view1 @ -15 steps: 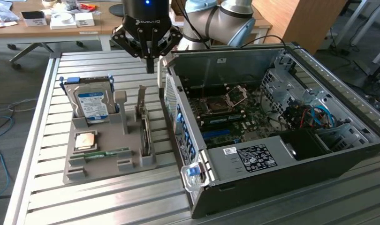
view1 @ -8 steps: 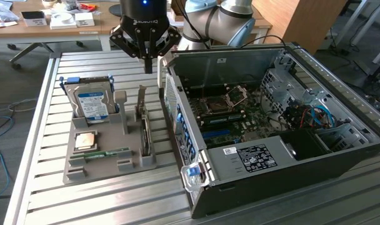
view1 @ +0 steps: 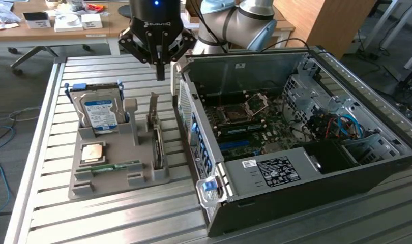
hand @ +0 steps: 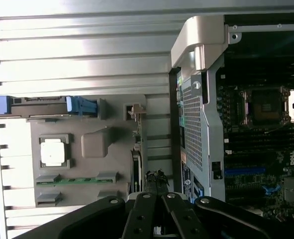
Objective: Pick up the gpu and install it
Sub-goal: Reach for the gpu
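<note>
Fingers (view1: 159, 68) are pinched shut on nothing; your gpu (view1: 155, 140) stands on edge pretty much straight below them, long axis lying level.

Open desktop computer case (view1: 307, 190) on its side on a slatted metal worktop (view1: 124, 218), motherboard (view1: 260, 134) and bare processor socket (view1: 243, 109) exposed. Just beside it, to the exterior view's left, a grey parts holder (view1: 90, 187): hard drive (view1: 100, 112) with blue-and-white label upright, processor chip (view1: 92, 151) flat in a recess, green memory stick (view1: 114, 166) in a slot. Wooden desk (view1: 9, 31) with small boxes behind.
</note>
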Motion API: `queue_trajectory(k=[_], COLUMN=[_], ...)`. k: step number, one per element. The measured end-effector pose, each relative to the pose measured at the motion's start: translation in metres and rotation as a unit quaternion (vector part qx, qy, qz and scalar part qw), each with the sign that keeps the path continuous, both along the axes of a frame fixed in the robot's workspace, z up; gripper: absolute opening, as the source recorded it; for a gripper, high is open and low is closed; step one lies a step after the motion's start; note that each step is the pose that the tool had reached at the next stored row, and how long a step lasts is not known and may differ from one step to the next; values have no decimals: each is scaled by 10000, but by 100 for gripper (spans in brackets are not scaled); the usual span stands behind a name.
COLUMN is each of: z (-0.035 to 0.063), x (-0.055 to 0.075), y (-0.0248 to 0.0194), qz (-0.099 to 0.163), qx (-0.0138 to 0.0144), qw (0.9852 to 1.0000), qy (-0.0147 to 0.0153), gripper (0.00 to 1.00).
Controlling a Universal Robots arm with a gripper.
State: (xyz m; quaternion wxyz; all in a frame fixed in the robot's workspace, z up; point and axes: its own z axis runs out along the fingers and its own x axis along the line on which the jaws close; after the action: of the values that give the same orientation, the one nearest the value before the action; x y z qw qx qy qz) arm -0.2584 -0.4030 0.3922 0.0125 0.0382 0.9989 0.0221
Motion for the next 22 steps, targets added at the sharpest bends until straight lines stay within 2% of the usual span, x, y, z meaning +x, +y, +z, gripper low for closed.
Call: queue_trajectory(k=[7,9,16,22], z=[0,0,0,-2], x=[1,0,-90,-192], y=[-123,-143,-180,-185], qz=[0,0,0,0], qx=[0,0,0,0], qw=[10000,10000,10000,10000], qy=[0,0,0,0], gripper=[11,11,11,11])
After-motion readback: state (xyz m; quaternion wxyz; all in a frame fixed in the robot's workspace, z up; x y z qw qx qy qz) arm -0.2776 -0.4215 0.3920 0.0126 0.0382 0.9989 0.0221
